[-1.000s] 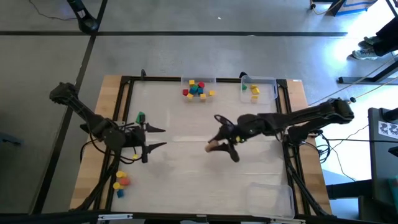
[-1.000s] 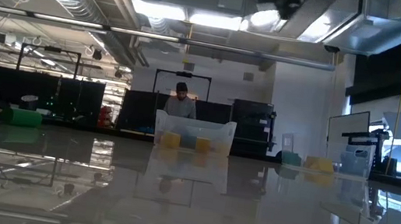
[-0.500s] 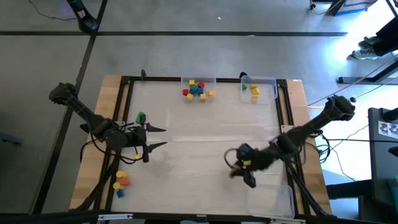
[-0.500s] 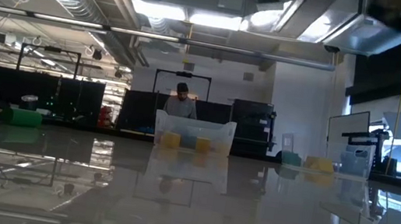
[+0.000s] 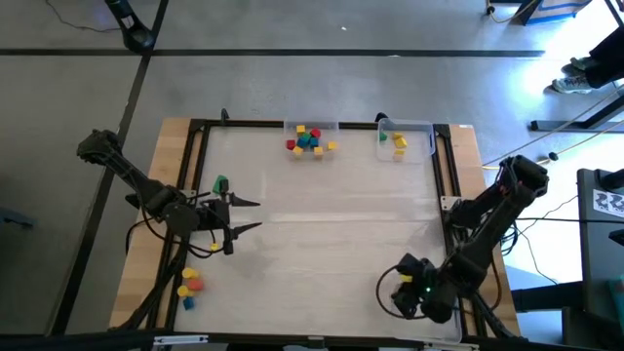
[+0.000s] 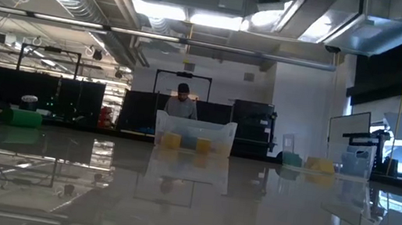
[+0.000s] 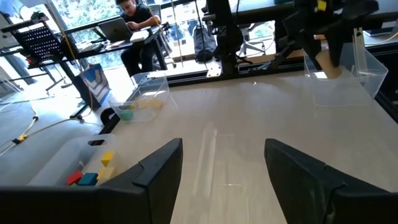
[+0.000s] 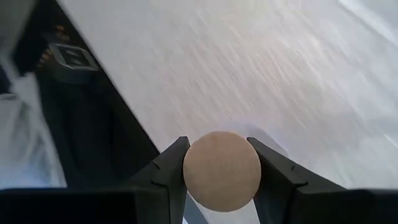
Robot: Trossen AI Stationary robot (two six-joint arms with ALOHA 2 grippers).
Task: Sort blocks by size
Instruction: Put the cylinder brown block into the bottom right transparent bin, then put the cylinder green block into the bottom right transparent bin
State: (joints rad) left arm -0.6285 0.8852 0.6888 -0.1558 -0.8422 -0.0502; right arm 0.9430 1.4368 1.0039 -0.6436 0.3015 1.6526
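No legible brand or lettering is seen in any view; only a square black-and-white marker (image 8: 73, 57) on the frame, seen in the right wrist view beside the right pincer, and a similar patterned card (image 5: 609, 203) at the high view's edge, well apart from both pincers.

Right pincer (image 8: 221, 171) is clamped on a tan round-faced block (image 8: 221, 170); both fingers (image 8: 168, 171) are pressed against its sides; this grip is shown by both wrist views. In the high view the right pincer (image 5: 405, 292) is seen at the near right corner of the tabletop (image 5: 312, 244), over a clear tray (image 5: 444, 327); the tan block is not made out there.

Left pincer (image 5: 246, 215) is spread with nothing between the fingers (image 7: 158, 171); a green block (image 5: 220, 183) lies just beside it, toward the far side.

Main block pile (image 5: 310, 139) sits in a clear tray (image 5: 289, 127) at the far edge, well ahead of both pincers; yellow and green blocks (image 5: 398, 142) lie in a second tray (image 5: 427, 132) next to it. A few blocks (image 5: 189, 284) lie behind the left pincer, near the left arm's base.

Low view shows neither pincer; it shows the far tray (image 6: 194, 134) with yellow blocks (image 6: 172, 141) and a person (image 6: 181, 102) behind it. Left wrist view shows the right arm holding the tan block (image 7: 329, 62) above its tray (image 7: 348, 78), and a seated person (image 7: 134, 25) at a laptop.
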